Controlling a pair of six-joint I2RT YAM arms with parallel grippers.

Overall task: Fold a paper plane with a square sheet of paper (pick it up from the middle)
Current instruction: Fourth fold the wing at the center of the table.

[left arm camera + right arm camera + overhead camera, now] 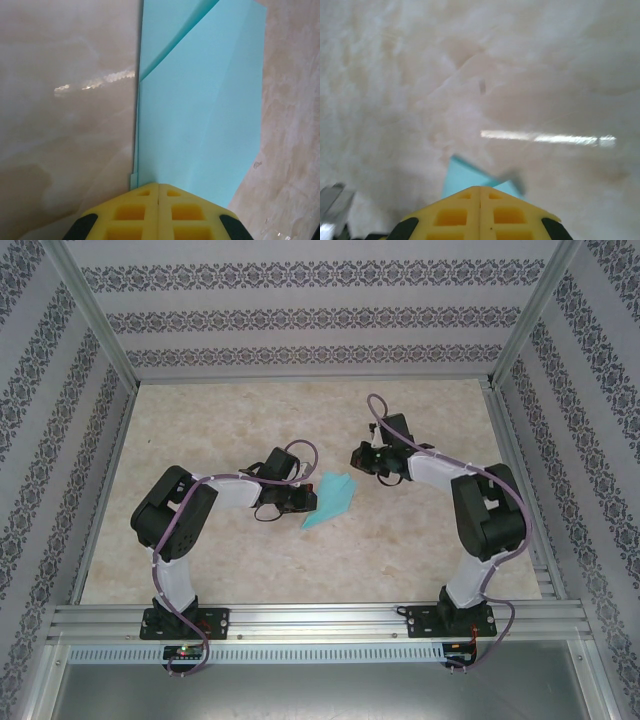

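- The teal paper [332, 502] lies folded near the middle of the table [200, 440], between the 2 arms.
- In the top view it is a narrow shape set on a slant, with a sharp tip pointing near and left and its wider end far and right.
- The left gripper [305, 498] sits low, just beside the paper's left edge.
- In the left wrist view the left gripper [158, 186] has its 2 yellow fingers [130, 212] clenched together with no gap between them.
- Its tips meet the edge of the paper [200, 125]. I cannot tell whether any layer is pinched between them.
- That view shows stacked layers along the paper's left edge and a diagonal fold line near the top. The paper lies flat on the marbled table [65, 125].
- The right gripper [362, 458] is just beyond the paper's far end.
- In the right wrist view the right gripper [480, 189] is also clenched, finger against finger.
- A teal corner of the paper [465, 177] pokes out just past its tips. The view is blurred, so contact cannot be judged.
- Patterned walls [300, 320] close in the table on 3 sides.
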